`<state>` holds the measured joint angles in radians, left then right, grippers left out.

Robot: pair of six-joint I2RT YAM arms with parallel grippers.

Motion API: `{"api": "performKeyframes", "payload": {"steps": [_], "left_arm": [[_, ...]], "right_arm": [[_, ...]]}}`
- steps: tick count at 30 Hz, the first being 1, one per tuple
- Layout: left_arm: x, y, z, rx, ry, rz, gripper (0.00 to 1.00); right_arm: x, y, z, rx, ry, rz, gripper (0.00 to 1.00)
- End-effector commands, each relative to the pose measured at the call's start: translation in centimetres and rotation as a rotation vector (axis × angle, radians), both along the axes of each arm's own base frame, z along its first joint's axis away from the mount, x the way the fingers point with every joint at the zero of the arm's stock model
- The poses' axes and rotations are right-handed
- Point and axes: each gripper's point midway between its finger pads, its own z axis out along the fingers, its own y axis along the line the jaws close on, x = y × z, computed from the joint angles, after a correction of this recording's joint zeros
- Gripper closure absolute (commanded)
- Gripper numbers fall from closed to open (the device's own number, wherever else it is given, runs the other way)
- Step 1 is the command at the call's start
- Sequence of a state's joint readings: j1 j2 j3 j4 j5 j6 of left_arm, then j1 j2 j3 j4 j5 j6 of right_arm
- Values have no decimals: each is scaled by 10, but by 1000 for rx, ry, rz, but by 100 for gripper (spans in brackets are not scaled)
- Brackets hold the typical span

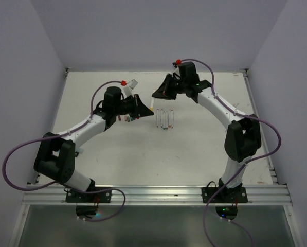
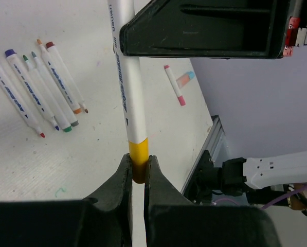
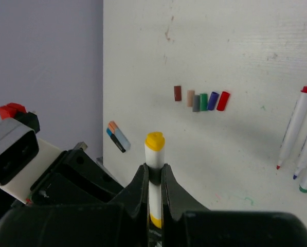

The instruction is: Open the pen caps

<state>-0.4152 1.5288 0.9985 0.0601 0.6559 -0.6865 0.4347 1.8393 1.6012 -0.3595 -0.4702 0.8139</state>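
Left gripper (image 2: 138,167): jaws pinched tight on the yellow cap (image 2: 138,146), which is still on the pen (image 2: 127,92).
Right gripper (image 3: 154,172): clamped around the white pen body, held above the table (image 2: 66,170).
Loose caps (image 3: 202,100): a row on the table, well apart from the grippers.
Nearby: uncapped pens (image 2: 40,92) lying side by side; pink-capped pen (image 2: 174,85) near the table edge.

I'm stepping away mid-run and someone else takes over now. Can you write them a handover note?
Left claw: shut on the yellow cap.
Right claw: shut on that pen's white body.
Done: six loose caps in a row, six uncapped pens together on the table.
Left: yellow cap is still on; pull it off. A pink-ended pen lies apart, possibly capped.
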Motion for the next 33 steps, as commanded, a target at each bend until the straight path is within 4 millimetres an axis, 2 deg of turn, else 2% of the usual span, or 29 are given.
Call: {"api": "performKeyframes", "payload": {"steps": [1,2,3,4,5,6,7,8,9,10,11,12,14,15,16,17,18,19,20,21,22,23,25,26,27,29,33], "left_arm": [[-58,-12,48,-296,-80,-266,100],[-62,-8,51,-323,-86,-284,100],[-74,-4,54,-362,-39,-316,100],[-75,3,57,-395,-88,-316,100],[-80,7,58,-415,-87,-328,100],[-83,11,63,-452,-40,-326,100],[-85,18,71,-484,-115,-339,100],[-93,20,76,-505,-135,-374,100],[-96,21,80,-546,-70,-384,100],[-101,23,87,-569,-129,-410,100],[-100,23,86,-578,-117,-411,100],[-100,23,83,-588,-83,-409,100],[-94,23,77,-580,-53,-387,100],[-90,23,74,-562,-92,-372,100],[-77,25,58,-522,20,-309,100],[-58,25,63,-444,-167,-282,100],[-33,30,53,-349,-197,-201,100],[-29,43,-2,-159,117,-72,100],[-1,68,-33,82,27,60,100],[-3,81,-43,200,115,98,100],[1,93,-53,278,127,141,100],[10,113,-65,382,133,230,100],[13,139,-75,479,173,304,100],[18,157,-82,559,179,374,100],[14,166,-89,605,210,397,100],[16,188,-98,704,224,485,100],[20,204,-111,774,199,544,100]], "right_arm": [[35,-7,45,145,-159,-52,100],[39,-11,49,183,-147,-67,100],[35,-7,45,223,-121,-23,100],[41,-6,58,272,-174,-17,100],[45,-11,61,301,-165,-35,100],[37,-9,56,340,-146,7,100],[41,-8,73,400,-224,24,100],[39,-10,68,445,-182,14,100],[38,-8,90,517,-279,54,100],[35,-8,87,557,-260,76,100],[32,-10,81,607,-199,54,100],[32,-12,85,637,-215,53,100],[33,-13,80,616,-220,29,100],[34,-13,78,591,-226,29,100],[37,-16,61,485,-211,12,100],[43,-18,65,405,-230,1,100],[47,-24,54,304,-220,-15,100],[34,-36,14,116,-121,5,100],[45,-46,17,26,-131,-37,100],[30,-55,-6,-59,-21,-30,100],[28,-67,-16,-153,-27,-12,100],[32,-74,-17,-214,-26,-20,100],[20,-93,-38,-349,36,-9,100],[20,-99,-39,-389,48,-14,100],[10,-110,-58,-459,127,-7,100],[4,-120,-71,-522,159,18,100],[-4,-129,-90,-567,192,17,100]]}}
